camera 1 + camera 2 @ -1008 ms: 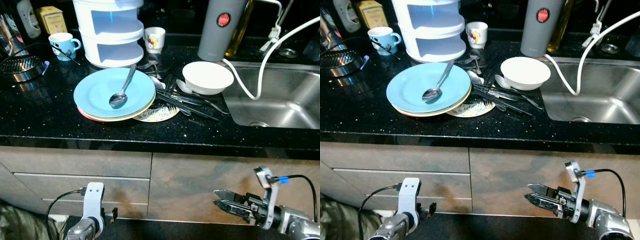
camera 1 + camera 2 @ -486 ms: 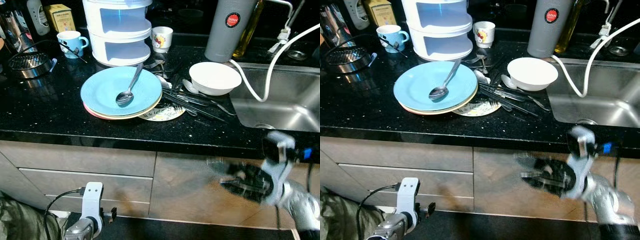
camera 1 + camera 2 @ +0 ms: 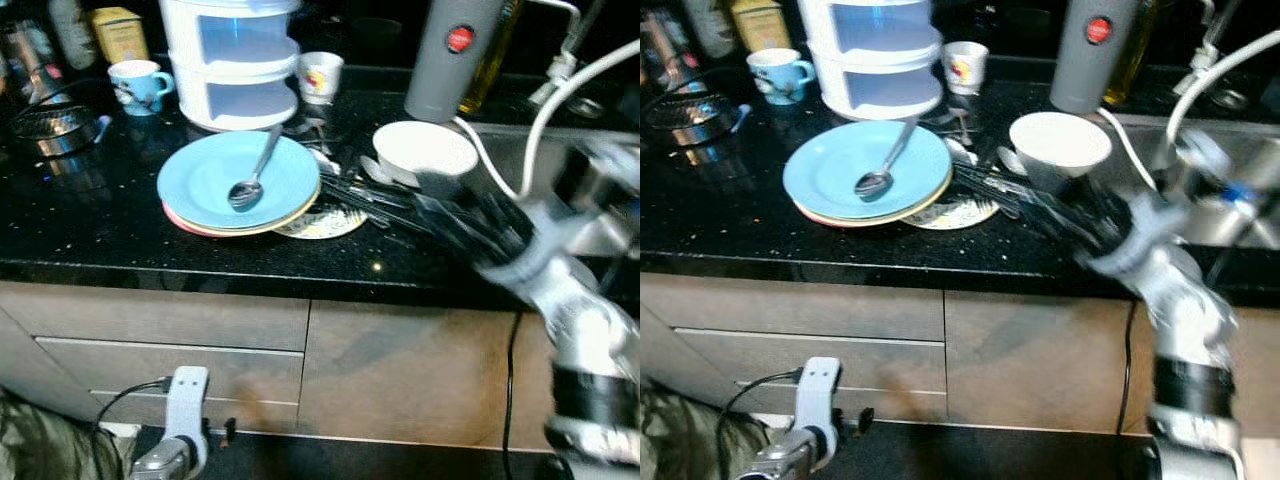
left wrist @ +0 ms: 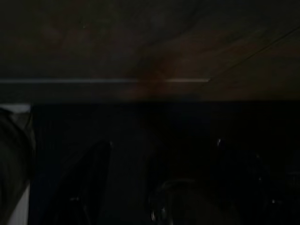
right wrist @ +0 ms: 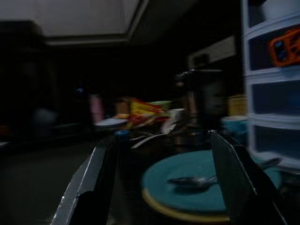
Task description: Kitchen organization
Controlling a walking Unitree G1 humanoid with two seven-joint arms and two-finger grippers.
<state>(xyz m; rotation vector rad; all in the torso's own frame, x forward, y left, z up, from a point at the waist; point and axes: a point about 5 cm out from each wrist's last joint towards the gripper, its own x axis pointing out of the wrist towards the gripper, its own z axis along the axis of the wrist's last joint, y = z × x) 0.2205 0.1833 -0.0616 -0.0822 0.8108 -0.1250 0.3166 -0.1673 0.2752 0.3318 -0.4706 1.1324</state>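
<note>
The jaws of the right gripper (image 3: 455, 222) stand apart with nothing between them, as its wrist view shows two black fingers (image 5: 89, 187) spread wide on either side of the blue plate (image 5: 187, 185); the gripper itself is blurred, raised well above the near edge of the black counter (image 3: 100, 235), just near of the white bowl (image 3: 425, 152) and the dark cutlery (image 3: 375, 195) scattered to the bowl's left. The blue plate lies on top of a short stack of plates left of the cutlery, and a metal spoon (image 3: 252, 172) rests in it with its bowl toward the near side. A small patterned plate (image 3: 325, 222) peeks out from under the stack's right edge. Farther back stand a white tiered container (image 3: 232, 60), a blue mug (image 3: 138, 84) to its left, a small white cup (image 3: 321, 76) to its right and a grey cylinder with a red dot (image 3: 452, 55). The steel sink (image 3: 520, 150) lies to the right with a white hose (image 3: 540, 110) curving over it. The left gripper (image 3: 180, 440) hangs low in front of the cabinet drawers (image 3: 170, 345); its wrist view is too dark, so I cannot tell how its jaws stand
</note>
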